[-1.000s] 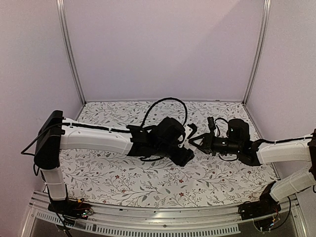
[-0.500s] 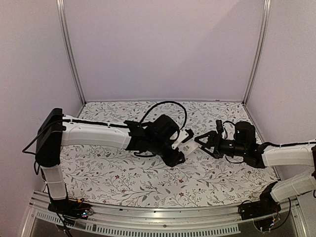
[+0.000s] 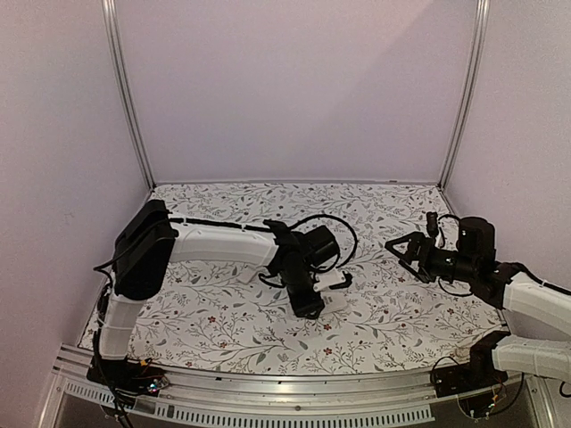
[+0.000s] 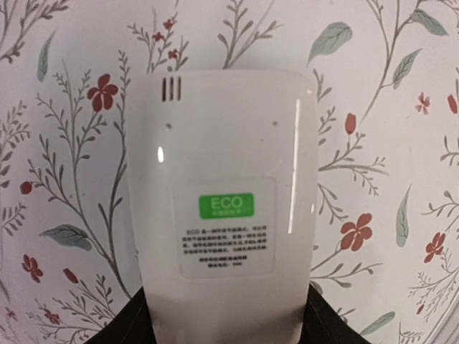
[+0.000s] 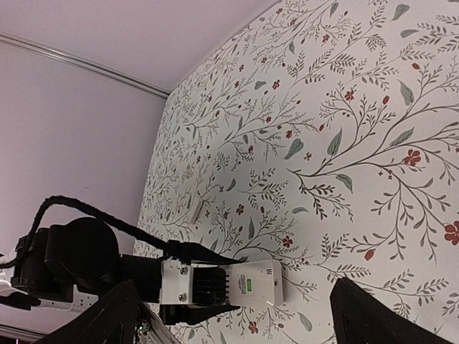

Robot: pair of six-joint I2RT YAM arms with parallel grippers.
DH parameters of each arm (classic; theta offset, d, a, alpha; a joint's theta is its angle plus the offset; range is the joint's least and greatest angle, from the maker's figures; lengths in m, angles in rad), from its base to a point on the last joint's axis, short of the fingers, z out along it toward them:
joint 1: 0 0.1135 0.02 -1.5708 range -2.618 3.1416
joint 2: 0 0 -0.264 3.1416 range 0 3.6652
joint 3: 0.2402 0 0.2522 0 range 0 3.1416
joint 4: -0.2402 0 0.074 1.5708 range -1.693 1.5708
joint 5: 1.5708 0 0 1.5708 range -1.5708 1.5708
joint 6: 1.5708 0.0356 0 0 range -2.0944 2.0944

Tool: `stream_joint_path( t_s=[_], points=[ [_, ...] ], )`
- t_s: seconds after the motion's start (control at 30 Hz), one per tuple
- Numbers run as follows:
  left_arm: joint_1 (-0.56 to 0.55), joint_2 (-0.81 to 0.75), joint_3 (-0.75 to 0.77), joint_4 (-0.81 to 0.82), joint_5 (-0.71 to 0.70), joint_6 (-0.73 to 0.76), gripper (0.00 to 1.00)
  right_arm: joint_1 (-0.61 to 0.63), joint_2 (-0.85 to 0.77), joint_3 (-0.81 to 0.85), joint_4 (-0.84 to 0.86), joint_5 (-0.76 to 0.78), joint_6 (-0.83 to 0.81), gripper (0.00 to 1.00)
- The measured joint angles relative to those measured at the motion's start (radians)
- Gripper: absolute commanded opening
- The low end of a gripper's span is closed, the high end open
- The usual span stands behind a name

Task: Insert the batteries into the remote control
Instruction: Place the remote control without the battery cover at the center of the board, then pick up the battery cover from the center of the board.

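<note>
The left arm (image 3: 223,242) is stretching across the middle of the top view, with the left claw (image 3: 323,285) clamping the remote control (image 3: 336,300) and blocking the centre. The surface (image 3: 375,291) is lying bare between the remote control and the right claw (image 3: 403,251), which is hanging spread at right. Walls (image 3: 294,89) are closing three sides.

The remote control (image 4: 222,215) bears a green "ECO" label (image 4: 226,206).

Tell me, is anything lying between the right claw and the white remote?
Nothing visible does. From the open right claw to the remote there is only the flowered table. The left claw is shut on one end of the remote. No batteries show in any view.
</note>
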Motion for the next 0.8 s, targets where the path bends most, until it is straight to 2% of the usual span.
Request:
stream_joint_path(
  t_s=[0.1,0.3,0.47,0.67,0.8],
  points=[
    [0.000,0.026,0.061,-0.049,0.010,0.035,0.49,0.000,-0.004,-0.004,-0.024,-0.004,-0.022,0.95],
    [0.000,0.087,0.156,-0.139,0.018,0.099,0.68,0.000,-0.012,-0.011,-0.048,-0.013,-0.045,0.95],
    [0.000,0.103,0.194,-0.184,0.014,0.137,0.80,-0.003,-0.033,-0.011,-0.051,-0.023,-0.061,0.96],
    [0.005,0.080,0.172,-0.175,-0.015,0.126,0.79,-0.003,-0.034,-0.010,-0.058,-0.035,-0.077,0.96],
    [0.048,-0.131,-0.065,-0.035,-0.039,0.027,0.69,-0.004,-0.036,-0.002,-0.079,-0.047,-0.109,0.96]
  ],
)
